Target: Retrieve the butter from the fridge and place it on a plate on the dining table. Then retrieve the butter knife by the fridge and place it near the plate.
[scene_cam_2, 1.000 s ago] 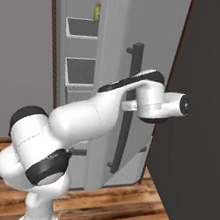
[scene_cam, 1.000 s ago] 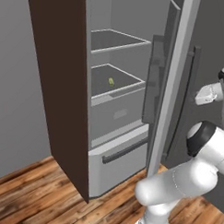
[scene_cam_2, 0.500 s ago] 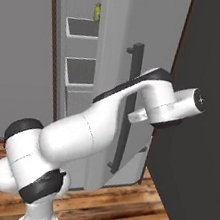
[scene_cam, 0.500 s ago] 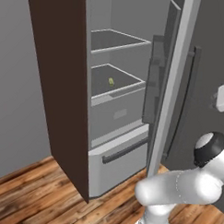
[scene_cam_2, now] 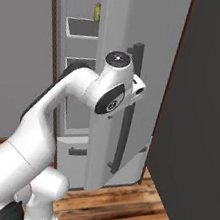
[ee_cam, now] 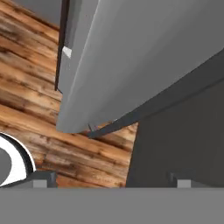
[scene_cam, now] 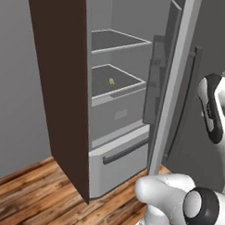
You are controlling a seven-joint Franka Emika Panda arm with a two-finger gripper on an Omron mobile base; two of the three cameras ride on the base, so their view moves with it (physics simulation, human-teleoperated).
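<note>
Left base view: fridge (scene_cam: 118, 133) with door (scene_cam: 173, 84) swung open, dark bar handle (scene_cam: 184, 103) on the door's outer face, drawer (scene_cam: 121, 159) shut below. Two glass shelves inside; butter (scene_cam: 111, 81) on the lower shelf (scene_cam: 118, 84), toward the front, clear of the rim. Wood floor (scene_cam: 32, 194) beneath. Right base view: arm (scene_cam_2: 59, 124) raised beside the door edge, wrist close to the handle. Hand view: jaws spread wide, fingers (ee_cam: 40, 179) apart, nothing between them, aimed down along the door's lower edge.
</note>
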